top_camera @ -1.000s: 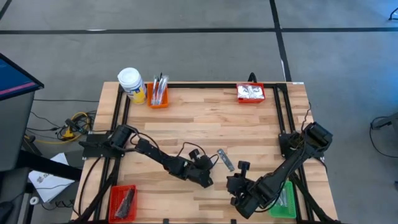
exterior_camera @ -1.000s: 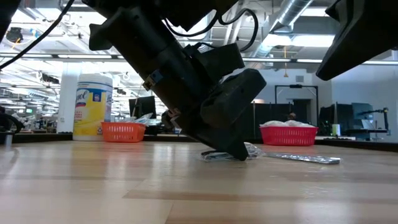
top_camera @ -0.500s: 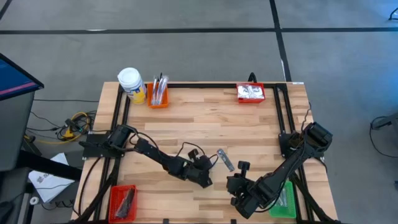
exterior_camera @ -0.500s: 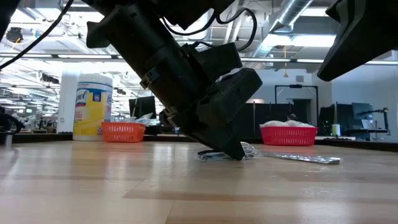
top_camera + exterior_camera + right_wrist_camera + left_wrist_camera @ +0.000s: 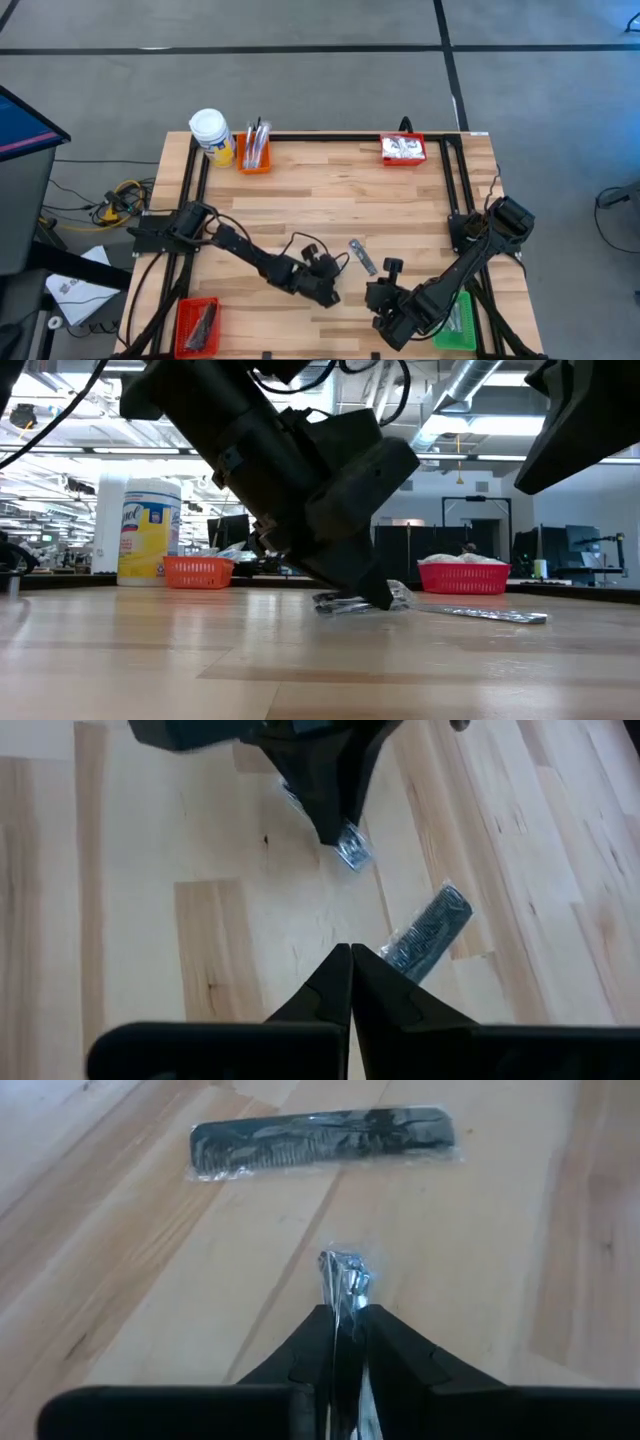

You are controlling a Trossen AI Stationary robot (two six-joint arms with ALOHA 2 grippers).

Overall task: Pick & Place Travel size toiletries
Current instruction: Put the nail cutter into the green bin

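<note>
Left gripper (image 5: 342, 1320): fingers clenched on a small silvery sachet (image 5: 345, 1276), low over the desk (image 5: 330, 195), just beside the wrapped dark comb (image 5: 322, 1138) | Right gripper (image 5: 350, 960): fingers clenched empty, near the comb, beside green bin (image 5: 458, 322).

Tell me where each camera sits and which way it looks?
High view: above, looking straight down on the wooden table; both dark arms show.
Low view: at tabletop height, looking level across; the left gripper fills it.
Left wrist view: on the left arm, looking past its fingers shut on a small silvery sachet.
Right wrist view: on the right arm, past its shut right gripper.
Both wrist views share the dark grey wrapped comb.
</note>
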